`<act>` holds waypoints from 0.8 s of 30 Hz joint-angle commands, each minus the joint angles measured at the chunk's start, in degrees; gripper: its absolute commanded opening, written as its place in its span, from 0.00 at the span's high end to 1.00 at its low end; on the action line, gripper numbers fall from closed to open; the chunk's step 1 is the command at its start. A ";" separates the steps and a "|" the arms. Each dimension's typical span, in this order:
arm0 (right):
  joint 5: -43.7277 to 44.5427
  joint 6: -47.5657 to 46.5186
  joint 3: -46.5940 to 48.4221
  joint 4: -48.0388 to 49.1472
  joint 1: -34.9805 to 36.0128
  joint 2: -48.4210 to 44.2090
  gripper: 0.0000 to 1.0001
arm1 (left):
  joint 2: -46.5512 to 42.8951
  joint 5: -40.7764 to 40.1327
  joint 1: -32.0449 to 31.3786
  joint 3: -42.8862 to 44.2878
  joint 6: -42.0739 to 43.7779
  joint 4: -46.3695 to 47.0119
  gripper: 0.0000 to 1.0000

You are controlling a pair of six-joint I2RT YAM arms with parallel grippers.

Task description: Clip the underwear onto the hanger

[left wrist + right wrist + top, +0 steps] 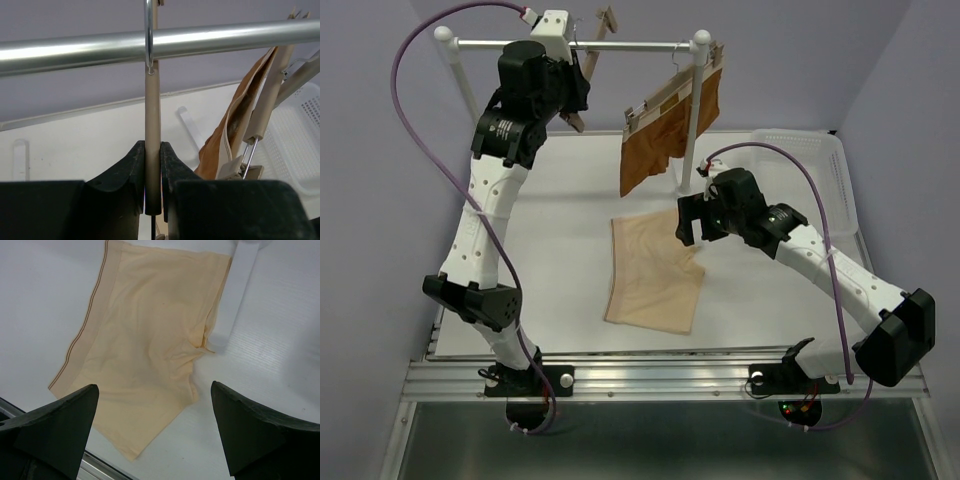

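The hanger (152,115), a slim light wooden bar, hangs by its thin metal hook (148,35) from the silver rail (225,37) at the back left. My left gripper (152,175) is shut on the bar, one finger pressed against each side. From above, the left gripper (578,88) is up at the rail with the hanger (607,24) tilted steeply. The pale beige underwear (655,275) lies flat on the white table, waistband to the left. My right gripper (152,390) hovers open above the underwear (150,335), over its right edge, and holds nothing.
A second wooden hanger carrying a rust-brown garment (670,130) hangs from the rail (630,45) to the right. A white plastic basket (815,165) stands at the back right. The metal frame edge (670,378) runs along the table's near side.
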 commanded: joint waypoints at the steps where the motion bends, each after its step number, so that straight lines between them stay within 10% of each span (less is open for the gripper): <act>1: 0.45 0.24 -0.44 0.57 -0.33 -2.28 0.00 | -5.62 -1.27 0.20 -3.28 -0.52 6.01 1.00; 24: 0.01 6.99 -5.96 6.09 -0.33 -6.85 0.00 | -31.71 -7.24 0.20 -45.55 -14.39 17.44 1.00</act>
